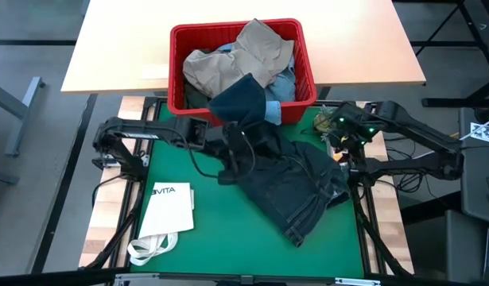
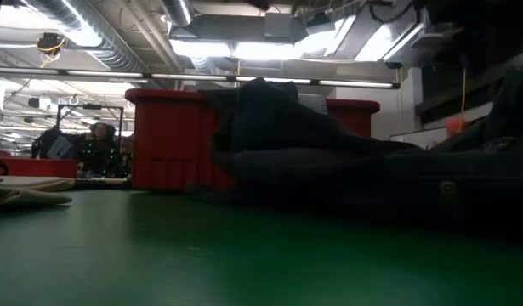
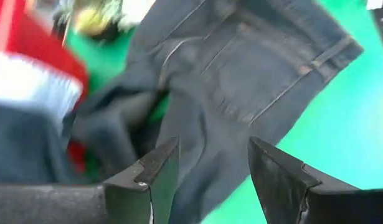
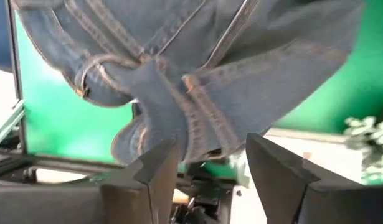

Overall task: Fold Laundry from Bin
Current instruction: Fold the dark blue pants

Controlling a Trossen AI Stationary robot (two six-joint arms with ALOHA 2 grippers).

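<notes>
Counter (image 1: 220, 238) space, green-topped, carries the dark navy jeans (image 1: 296, 187) in a crumpled heap, one part trailing up over the near rim of the red bin (image 1: 177, 71), which holds the rest of the laundry (image 1: 244, 56). A white tote bag (image 1: 166, 210) lies apart near the front. The step in hand looks like spreading the pulled-out jeans flat before any fold. Left pincer (image 3: 210, 171) hangs over the denim with its jaws apart, gripping nothing. Right pincer (image 4: 207, 168) sits at the heap's far edge, jaws likewise apart and empty, a belt loop just ahead. Next, each probably needs a hold on the waistband to draw the cloth clear of the bin.
</notes>
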